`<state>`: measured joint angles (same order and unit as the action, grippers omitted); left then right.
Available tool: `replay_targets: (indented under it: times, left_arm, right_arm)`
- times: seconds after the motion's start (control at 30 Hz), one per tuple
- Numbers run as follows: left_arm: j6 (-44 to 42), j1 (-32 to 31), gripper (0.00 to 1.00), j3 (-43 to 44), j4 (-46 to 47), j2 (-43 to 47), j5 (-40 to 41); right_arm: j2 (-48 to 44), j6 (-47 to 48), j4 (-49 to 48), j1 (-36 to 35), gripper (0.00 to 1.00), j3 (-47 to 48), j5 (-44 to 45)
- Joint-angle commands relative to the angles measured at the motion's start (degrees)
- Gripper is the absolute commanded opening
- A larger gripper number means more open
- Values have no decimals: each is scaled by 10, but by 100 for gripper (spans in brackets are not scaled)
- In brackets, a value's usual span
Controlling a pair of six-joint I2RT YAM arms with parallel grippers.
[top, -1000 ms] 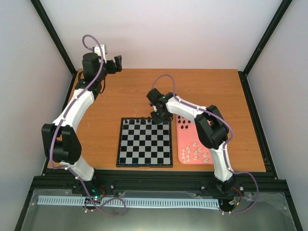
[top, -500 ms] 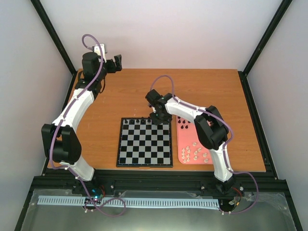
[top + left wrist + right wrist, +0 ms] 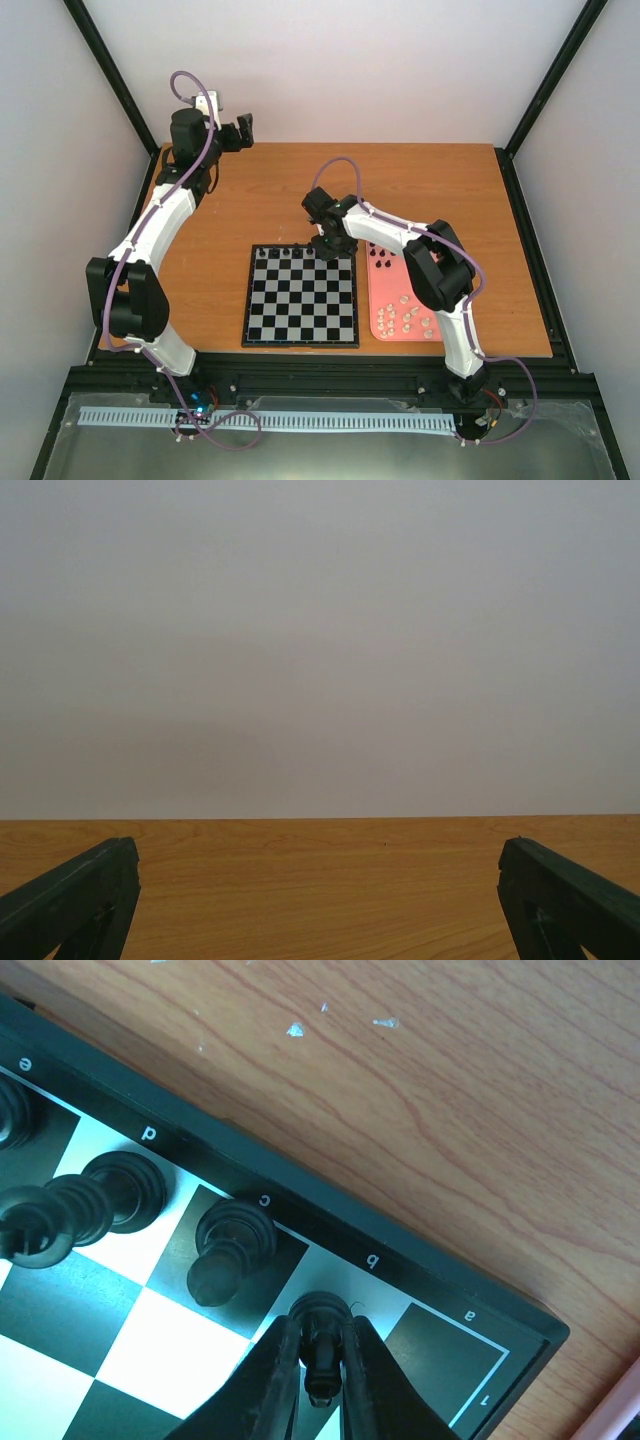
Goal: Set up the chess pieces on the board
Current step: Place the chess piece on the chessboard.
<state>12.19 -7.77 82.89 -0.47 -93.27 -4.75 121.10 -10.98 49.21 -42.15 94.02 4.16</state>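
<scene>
The board (image 3: 300, 296) lies in the middle of the table, with a few black chess pieces (image 3: 283, 251) along its far row. My right gripper (image 3: 332, 242) hangs over the board's far right corner. In the right wrist view my right gripper (image 3: 322, 1345) is part open around a black chess piece (image 3: 320, 1312) whose base rests on the silvery b square. Beside it stand other black pieces on c (image 3: 228, 1250) and on d (image 3: 110, 1195). My left gripper (image 3: 240, 132) is up at the table's far left corner, where it (image 3: 318, 880) stands open with nothing between its fingers.
A pink tray (image 3: 396, 292) sits right of the board, with black pieces (image 3: 380, 258) at its far end and white ones (image 3: 408, 320) at its near end. The board's black border (image 3: 330, 1225) meets bare wood at the corner. A grey wall lies behind the table.
My right gripper has barely shifted over the board's far right corner, still round the black piece. The left arm has not moved.
</scene>
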Motion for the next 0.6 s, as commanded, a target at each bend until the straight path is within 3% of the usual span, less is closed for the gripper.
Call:
replay_targets:
  times: [0.0,0.13,0.33,0.57]
  left_arm:
    - [-2,-1,100,25,1,-3,-4]
    - [-4,-2,100,25,0,-2,-4]
    - [-4,-2,100,24,1,-2,-4]
    - [-4,-2,100,26,0,-6,-4]
  right_arm:
    - [-16,-2,7,-4,15,-8,16]
    - [-19,1,4,-4,16,-8,12]
    - [-43,5,-10,-4,32,-22,8]
    - [-55,9,-16,-4,34,-25,8]
